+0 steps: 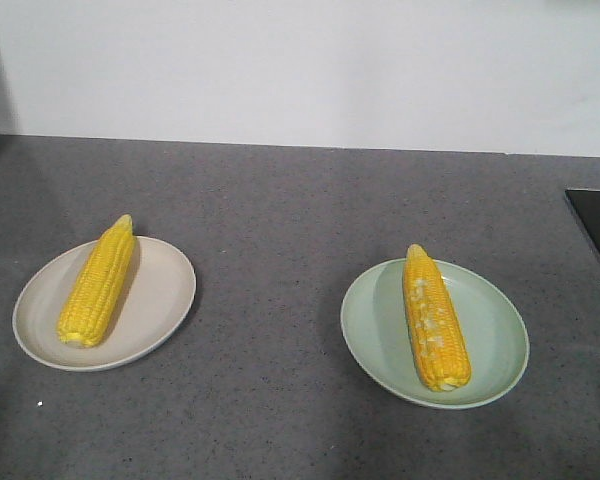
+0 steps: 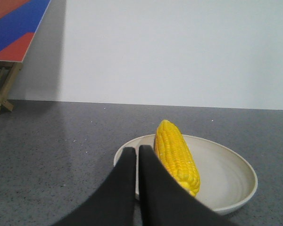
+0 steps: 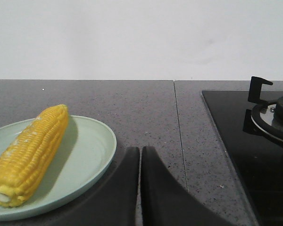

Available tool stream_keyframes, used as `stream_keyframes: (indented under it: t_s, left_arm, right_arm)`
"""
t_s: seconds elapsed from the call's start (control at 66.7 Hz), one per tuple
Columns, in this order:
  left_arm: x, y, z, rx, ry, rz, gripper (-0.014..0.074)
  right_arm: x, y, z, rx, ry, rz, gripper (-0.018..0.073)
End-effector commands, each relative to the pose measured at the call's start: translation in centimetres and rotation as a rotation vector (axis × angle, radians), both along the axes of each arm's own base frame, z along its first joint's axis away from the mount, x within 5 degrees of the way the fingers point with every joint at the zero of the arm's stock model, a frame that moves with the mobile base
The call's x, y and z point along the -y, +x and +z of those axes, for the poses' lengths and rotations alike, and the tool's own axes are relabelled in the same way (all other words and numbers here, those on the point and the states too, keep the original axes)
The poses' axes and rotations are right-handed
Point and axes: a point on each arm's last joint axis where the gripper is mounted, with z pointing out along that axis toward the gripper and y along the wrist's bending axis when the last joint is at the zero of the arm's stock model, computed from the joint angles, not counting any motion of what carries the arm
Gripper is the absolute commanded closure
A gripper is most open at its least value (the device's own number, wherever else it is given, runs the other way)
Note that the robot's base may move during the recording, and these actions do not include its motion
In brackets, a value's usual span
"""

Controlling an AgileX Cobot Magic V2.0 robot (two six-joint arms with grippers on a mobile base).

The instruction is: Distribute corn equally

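Front view: grey desk [image 1: 280,210] carries two plates well apart. Beige plate [image 1: 165,290], left of frame, holds one corn cob [image 1: 98,283], tip toward the wall. Green plate [image 1: 490,330], right of centre, holds a second cob [image 1: 436,318] with pale kernel patches. Broad bare desk between and behind plates; black cooktop edge [image 1: 595,225] at right border.

Left wrist view: left hand [image 2: 137,153] fingers pressed together, nothing held, at beige plate's near rim. Only here: a red-blue board [image 2: 14,26], upper left.

Right wrist view: right hand [image 3: 140,153] likewise closed and holding nothing, just right of the green plate. Only here: burner grate [image 3: 269,110], right.
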Motion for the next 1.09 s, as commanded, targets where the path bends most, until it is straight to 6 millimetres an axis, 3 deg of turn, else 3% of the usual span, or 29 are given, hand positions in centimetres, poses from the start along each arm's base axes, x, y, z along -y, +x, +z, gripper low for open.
stream_keyframes:
  t_s: [0.0, 0.42, 1.08]
  left_arm:
    - [0.0, -0.1, 0.3, 0.075, -0.012, -0.003, 0.0603]
    - [0.0, -0.1, 0.3, 0.075, -0.012, -0.003, 0.0603]
    - [0.0, -0.1, 0.3, 0.075, -0.011, -0.003, 0.0603]
  right_arm:
    - [0.1, 0.0, 0.4, 0.077, 0.011, -0.006, 0.0564]
    - [0.0, 0.0, 1.4, 0.189, 0.018, -0.002, 0.0564]
    - [0.0, 0.0, 1.4, 0.19, 0.016, -0.002, 0.0564]
